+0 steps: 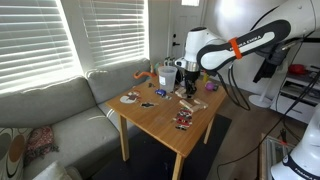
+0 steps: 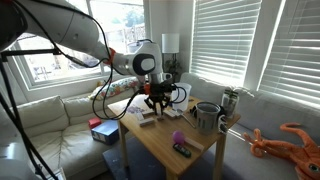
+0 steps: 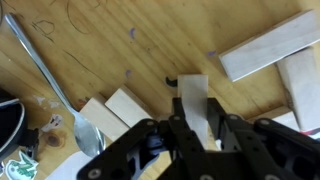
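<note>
**Wrist view.** Nearest the lens is the black two-finger gripper (image 3: pixel 196 130), entering from 6 o'clock. Its jaws are clamped on a pale rectangular wooden block (image 3: pixel 194 95), one finger against each long side. The block sits dead centre between the jaws. Its long axis runs 12 to 6, in line with the fingers, and its free end projects toward 12. Whether that end touches the light wooden table (image 3: pixel 110 45) cannot be told from this angle.

At 1 o'clock, apart from the held block, lies a long pale wooden plank (image 3: pixel 265 45). A further piece at 3 o'clock is cut off by the frame. Two short pale blocks (image 3: pixel 115 108) lie side by side at 9 o'clock, just beside a metal spoon (image 3: pixel 45 75) whose handle runs toward 11. A dark object at the 8 o'clock edge is cut off and cannot be identified.

**Exterior views.** In an exterior view the gripper (image 1: pixel 187 80) points straight down over the far half of the table, with a grey sofa (image 1: pixel 60 110) at the table's 9 o'clock. The held block is too small to make out here.

In an exterior view the gripper (image 2: pixel 155 103) hangs above loose wooden pieces (image 2: pixel 150 120). A steel mug (image 2: pixel 207 116) stands at its 3 o'clock, well apart, and a small purple ball (image 2: pixel 177 137) lies at 5 o'clock. The fingers hide the block.
</note>
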Tool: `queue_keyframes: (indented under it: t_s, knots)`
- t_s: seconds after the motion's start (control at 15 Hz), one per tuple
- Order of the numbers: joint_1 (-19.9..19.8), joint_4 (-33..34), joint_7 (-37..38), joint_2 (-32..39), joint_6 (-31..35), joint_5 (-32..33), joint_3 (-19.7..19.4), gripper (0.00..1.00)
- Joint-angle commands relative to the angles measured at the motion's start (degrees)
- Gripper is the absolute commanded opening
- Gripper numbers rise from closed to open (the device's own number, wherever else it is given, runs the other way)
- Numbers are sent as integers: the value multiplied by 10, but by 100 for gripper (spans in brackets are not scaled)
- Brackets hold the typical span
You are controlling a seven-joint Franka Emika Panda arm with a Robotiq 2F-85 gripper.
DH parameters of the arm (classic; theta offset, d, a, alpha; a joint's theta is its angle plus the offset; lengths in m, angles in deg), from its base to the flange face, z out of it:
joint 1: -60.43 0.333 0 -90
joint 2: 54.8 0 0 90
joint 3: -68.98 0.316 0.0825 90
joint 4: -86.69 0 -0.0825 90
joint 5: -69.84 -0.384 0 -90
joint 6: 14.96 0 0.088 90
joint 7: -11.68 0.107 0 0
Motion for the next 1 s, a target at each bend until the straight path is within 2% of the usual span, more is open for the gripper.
queue_keyframes:
  t_s: [0.0, 0.93]
  knots:
    - [1, 10, -26, 4, -27, -15, -2, 7]
    - [2, 17, -37, 7, -44, -14, -1, 7]
